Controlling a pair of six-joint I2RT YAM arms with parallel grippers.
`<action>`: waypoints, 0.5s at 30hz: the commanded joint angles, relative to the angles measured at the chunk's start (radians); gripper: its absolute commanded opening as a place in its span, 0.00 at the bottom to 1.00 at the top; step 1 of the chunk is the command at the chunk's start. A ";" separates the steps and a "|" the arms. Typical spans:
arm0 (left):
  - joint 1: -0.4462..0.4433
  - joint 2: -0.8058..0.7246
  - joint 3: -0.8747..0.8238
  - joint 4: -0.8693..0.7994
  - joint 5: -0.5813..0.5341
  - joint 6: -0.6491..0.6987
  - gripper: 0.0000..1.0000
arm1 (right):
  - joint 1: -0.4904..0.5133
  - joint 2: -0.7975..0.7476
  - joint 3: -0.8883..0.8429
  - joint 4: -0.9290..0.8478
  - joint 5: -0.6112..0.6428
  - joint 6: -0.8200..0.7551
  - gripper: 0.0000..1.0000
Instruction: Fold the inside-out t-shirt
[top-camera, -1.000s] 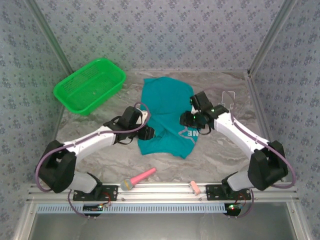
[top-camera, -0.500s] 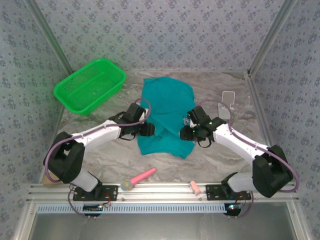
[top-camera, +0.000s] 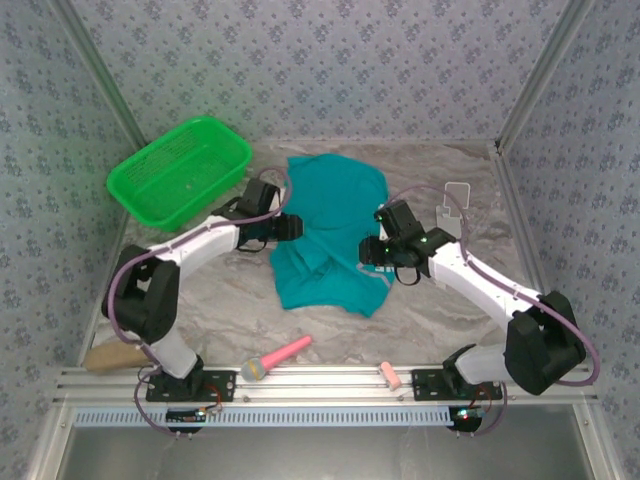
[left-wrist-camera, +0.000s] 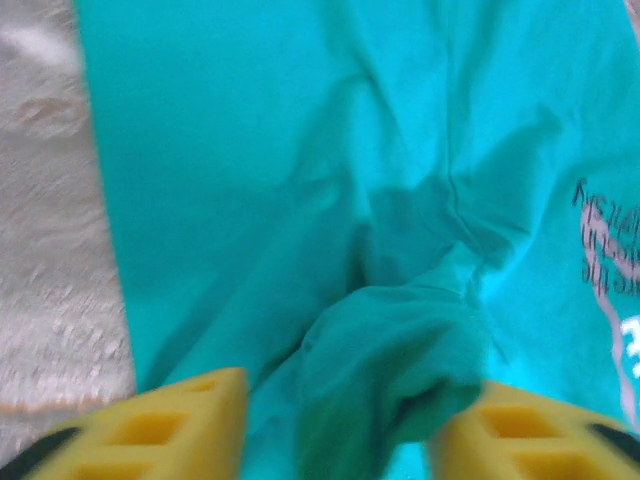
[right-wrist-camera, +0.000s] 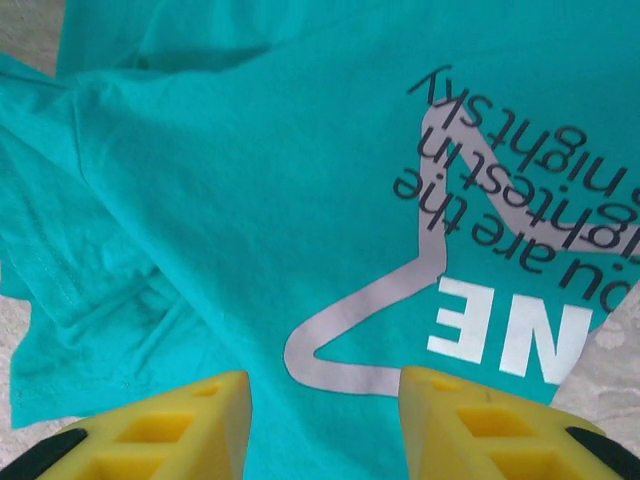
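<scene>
Both of your grippers stood at the t-shirt (top-camera: 335, 200), which lay rumpled in the middle of the table (top-camera: 220, 300). Left of its middle, the cloth was bunched. Your right gripper (right-wrist-camera: 325, 400) had its jaws spread over printed cloth. Your left gripper (left-wrist-camera: 340, 420) straddled a raised ridge of cloth, and I could not tell whether it gripped. Farther off the shirt lay flatter. I judged no clean fold made, with most of the folding left.

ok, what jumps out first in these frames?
The teal t-shirt, rumpled in the middle of the marbled table, with a gripper at each side. The left gripper straddles a bunched fold of it, and the right gripper hangs over the print of white block letters and dark text. The bright green basket sits at the far left.
</scene>
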 joint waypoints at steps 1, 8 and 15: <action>-0.001 0.022 0.080 -0.009 0.159 0.133 0.02 | -0.020 0.030 0.071 0.029 0.002 -0.024 0.44; -0.103 -0.192 -0.029 -0.125 0.401 0.381 0.00 | -0.102 0.147 0.199 0.002 0.037 0.059 0.50; -0.183 -0.288 -0.205 -0.085 0.421 0.402 0.00 | -0.129 0.397 0.441 0.002 0.047 0.046 0.50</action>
